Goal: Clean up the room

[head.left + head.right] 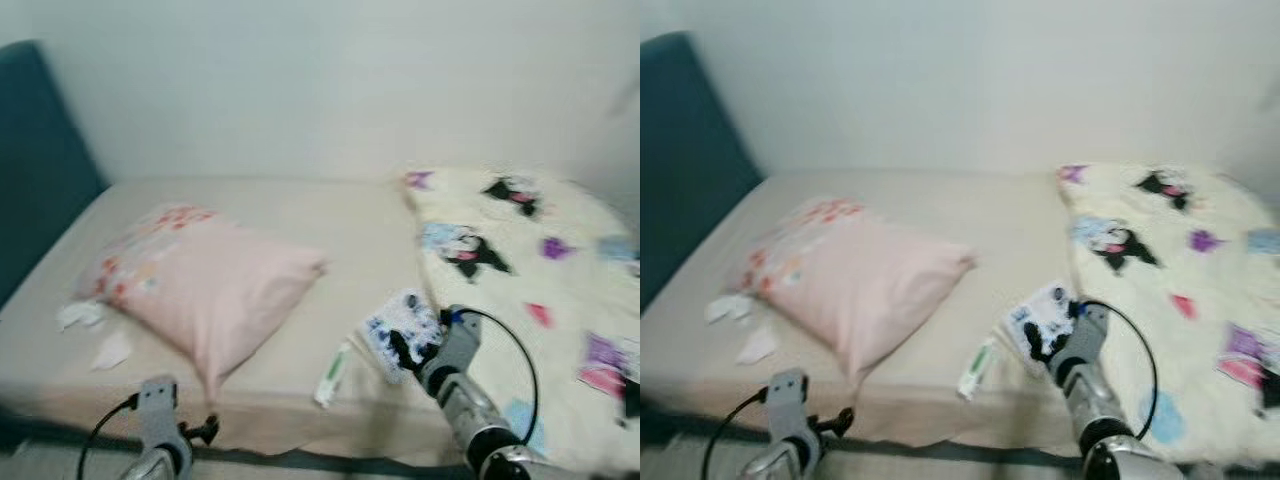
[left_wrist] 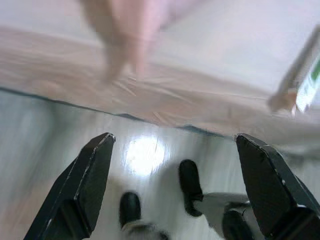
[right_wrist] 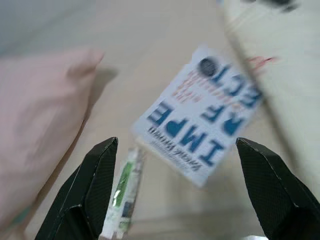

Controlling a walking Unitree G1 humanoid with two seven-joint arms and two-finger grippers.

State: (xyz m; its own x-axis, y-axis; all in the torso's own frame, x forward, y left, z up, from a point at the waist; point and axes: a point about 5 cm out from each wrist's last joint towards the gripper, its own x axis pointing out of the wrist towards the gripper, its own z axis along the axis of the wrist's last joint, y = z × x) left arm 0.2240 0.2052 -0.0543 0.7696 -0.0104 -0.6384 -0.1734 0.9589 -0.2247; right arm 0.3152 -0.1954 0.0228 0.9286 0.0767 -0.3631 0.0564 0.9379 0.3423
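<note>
You had nothing cleared yet: both spread, empty end effectors, right end effector (image 3: 175, 200) and left end effector (image 2: 172, 190), hovered while the booklet (image 1: 402, 331), tube (image 1: 333, 376) and crumpled tissues (image 1: 83, 316) lay on the bed (image 1: 350, 230).

The white booklet (image 3: 202, 127) lying on the bed (image 1: 350, 240) carries large blue letters, seen upside down from the right wrist: "IMPE" on one line "RF" on a second and "ECT" on a third (together "IMPERFECT"). Smaller red and blue lines beside them are too blurred to read. The green-and-white tube (image 3: 121, 192) shows no legible print.
</note>
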